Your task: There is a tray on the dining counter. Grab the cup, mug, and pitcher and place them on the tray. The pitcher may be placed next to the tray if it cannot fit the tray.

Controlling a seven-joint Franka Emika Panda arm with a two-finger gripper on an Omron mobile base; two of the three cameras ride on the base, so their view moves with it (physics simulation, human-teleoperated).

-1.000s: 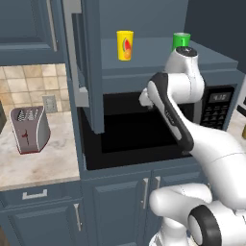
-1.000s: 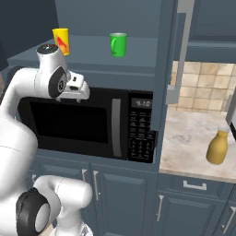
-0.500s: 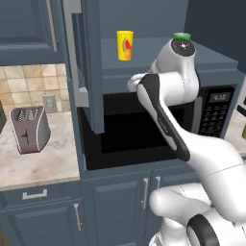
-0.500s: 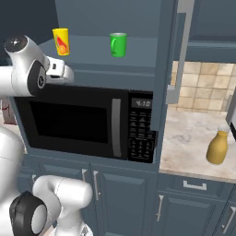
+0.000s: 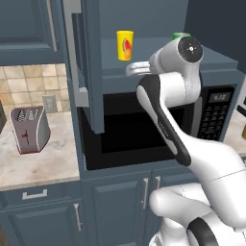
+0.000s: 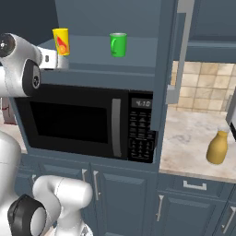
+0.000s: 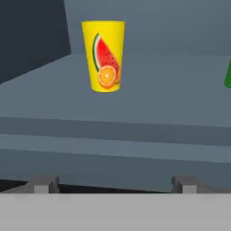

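The yellow cup (image 5: 125,45) (image 6: 61,41) (image 7: 103,56), with a watermelon and orange picture, stands upright on the shelf above the microwave. The green mug (image 6: 118,44) (image 7: 228,74) stands to its right on the same shelf; in the left base view the arm hides all but its rim (image 5: 180,35). My gripper (image 7: 113,185) (image 5: 131,69) (image 6: 62,61) is open and empty, in front of the cup and slightly below it, not touching it. The amber pitcher (image 6: 217,147) stands on the stone counter at the right. The tray and the dining counter are out of view.
A black microwave (image 6: 83,122) sits under the shelf. The open cabinet door (image 5: 89,67) (image 6: 180,50) juts out beside the shelf. A silver toaster (image 5: 29,129) stands on the left counter (image 5: 43,161) against the tiled wall.
The hand has risen from the microwave's front to the shelf edge and now points at the cup. The jaws have stayed wide.
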